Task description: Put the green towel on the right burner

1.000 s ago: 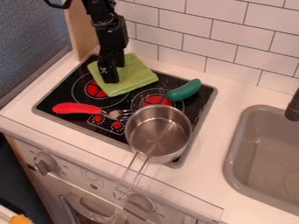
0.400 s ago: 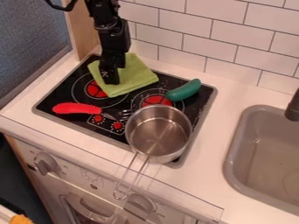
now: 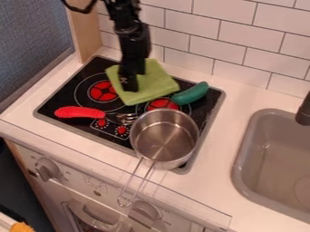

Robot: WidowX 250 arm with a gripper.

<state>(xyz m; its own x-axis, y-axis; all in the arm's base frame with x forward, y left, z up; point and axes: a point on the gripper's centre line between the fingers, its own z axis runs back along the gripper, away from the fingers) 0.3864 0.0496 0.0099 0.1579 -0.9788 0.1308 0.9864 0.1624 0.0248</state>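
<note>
Along your bench [image 3: 224, 147] the hob [image 3: 66, 100] takes up the middle, with the sink [image 3: 243, 156] to the right of it. The black arm [image 3: 134, 38] comes in from the top, over the hob's back edge, and the gripper [image 3: 130, 86] is down on the towel. You cannot tell how far open it is, nor whether it has hold of any cloth

The pot [image 3: 163, 136] sits by the hob's front right corner and covers the near part of the right burner [image 3: 163, 103]. The towel [image 3: 156, 88] lies folded flat near the hob's back edge, between the left burner [image 3: 104, 91] and the right burner, lapping over the far side of the latter's ring. Expect it to be light, soft and limp, in no danger of breaking; you would do best to pinch several layers near its middle, since one layer alone could unfold it. It is roughly square, so you have no clear long axis; one corner points to the hob's front edge, another toward the cucumber [image 3: 191, 93], which is close beside it. Nearer the front left corner, your fork [image 3: 80, 113] has its red handle toward the left edge
</note>
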